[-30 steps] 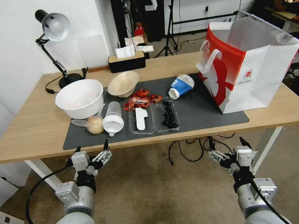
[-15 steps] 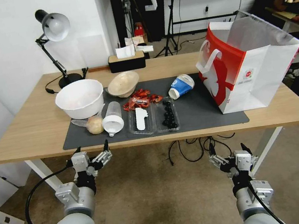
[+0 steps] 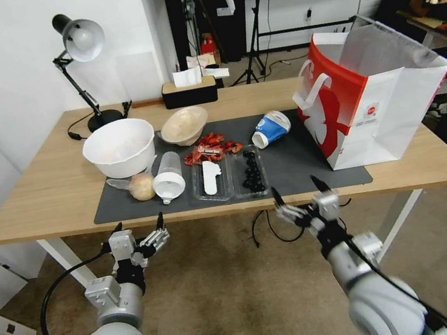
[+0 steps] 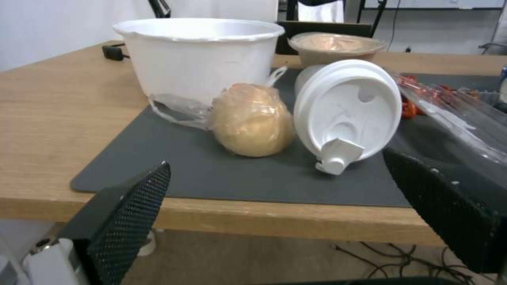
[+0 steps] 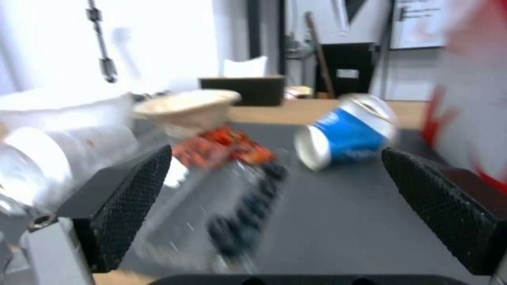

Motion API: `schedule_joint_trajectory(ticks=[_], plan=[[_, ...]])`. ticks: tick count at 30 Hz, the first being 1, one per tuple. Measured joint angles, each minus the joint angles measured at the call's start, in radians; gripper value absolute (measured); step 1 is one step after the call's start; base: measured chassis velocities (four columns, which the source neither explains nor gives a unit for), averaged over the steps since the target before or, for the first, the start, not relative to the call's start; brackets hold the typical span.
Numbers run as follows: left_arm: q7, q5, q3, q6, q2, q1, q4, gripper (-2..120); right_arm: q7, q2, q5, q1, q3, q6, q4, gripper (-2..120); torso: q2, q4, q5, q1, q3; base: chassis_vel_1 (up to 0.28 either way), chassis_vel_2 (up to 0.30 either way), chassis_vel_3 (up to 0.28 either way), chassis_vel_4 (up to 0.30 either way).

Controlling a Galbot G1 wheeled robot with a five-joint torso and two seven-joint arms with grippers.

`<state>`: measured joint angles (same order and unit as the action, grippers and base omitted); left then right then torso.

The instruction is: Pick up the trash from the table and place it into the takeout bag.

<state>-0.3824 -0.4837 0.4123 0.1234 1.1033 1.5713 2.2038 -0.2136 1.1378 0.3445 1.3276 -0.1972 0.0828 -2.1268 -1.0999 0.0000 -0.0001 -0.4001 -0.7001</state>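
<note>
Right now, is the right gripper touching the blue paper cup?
Apart. In the head view the right gripper hangs open at the table's near edge, well short of the cup.

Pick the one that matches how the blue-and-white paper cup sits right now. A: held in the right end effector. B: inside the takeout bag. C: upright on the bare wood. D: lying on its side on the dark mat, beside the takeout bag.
D: the blue-and-white paper cup lies tipped over on the dark mat, just left of the takeout bag, apart from the right end effector.
</note>
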Motion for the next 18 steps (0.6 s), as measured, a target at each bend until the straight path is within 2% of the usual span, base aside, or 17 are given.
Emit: schedule_joint_trajectory(ticks=[10,15,18], plan=[[0.003,0.014,0.011,0.000,0.003,0.020,0.005,100,-0.093,0.010,0.020,-0.243,0.177,0.055,0.122,100,0.000,0.0003,0.0001,0.000,0.000,0.000,0.000,0.000,0.000],[0.002,0.015,0.013,0.000,0.004,0.022,0.013,100,-0.278,0.023,0.088,-0.354,0.225,0.208,0.153,100,0.000,0.0002,0.0000,0.000,0.000,0.000,0.000,0.000,0.000],[0.002,0.022,0.013,0.000,0.004,0.028,0.013,100,-0.318,0.024,0.116,-0.402,0.238,0.249,0.181,100,0.000,0.0000,0.0001,0.000,0.000,0.000,0.000,0.000,0.000]])
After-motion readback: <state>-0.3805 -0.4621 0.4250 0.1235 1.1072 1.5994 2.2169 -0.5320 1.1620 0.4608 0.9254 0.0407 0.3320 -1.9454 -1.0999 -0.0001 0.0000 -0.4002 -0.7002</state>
